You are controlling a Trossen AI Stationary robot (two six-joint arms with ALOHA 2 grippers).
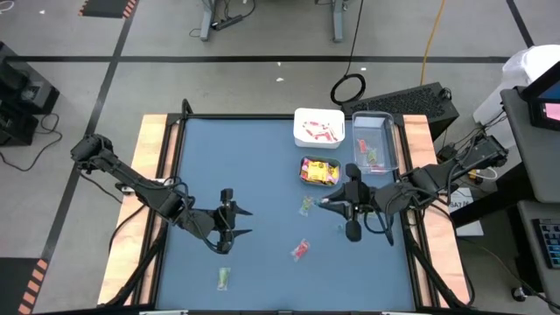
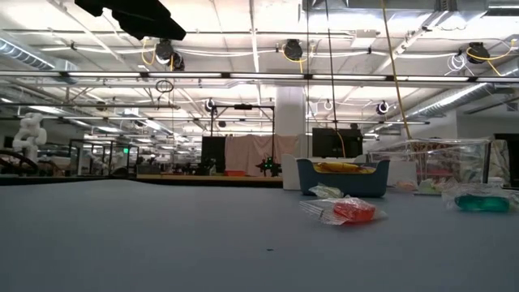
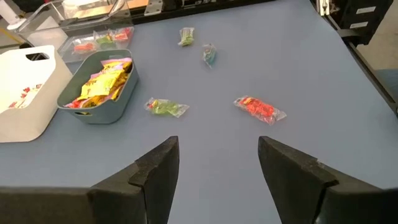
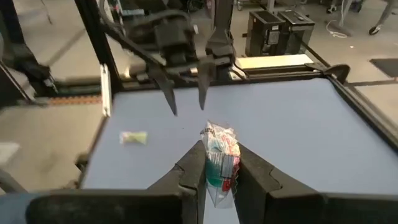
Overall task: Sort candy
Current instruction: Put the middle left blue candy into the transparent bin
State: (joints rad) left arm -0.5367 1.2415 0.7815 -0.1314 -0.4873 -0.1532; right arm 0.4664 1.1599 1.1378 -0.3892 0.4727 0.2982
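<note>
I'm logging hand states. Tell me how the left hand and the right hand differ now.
The left hand has its fingers spread and holds nothing; the right hand is shut on a clear-wrapped green candy. The left hand hovers mid-table; the right hand is near the teal bin.

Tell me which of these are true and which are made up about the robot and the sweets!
1. The right gripper is pinching a wrapped candy. True.
2. The left gripper is holding a red candy. False: it is open and holds nothing; the red candy lies on the table ahead of it.
3. The teal tub has yellow packets in it. True.
4. The white container is stacked on top of the teal tub. False: the two stand next to each other on the table.
5. A green candy lies by itself near the table's front edge. True.
</note>
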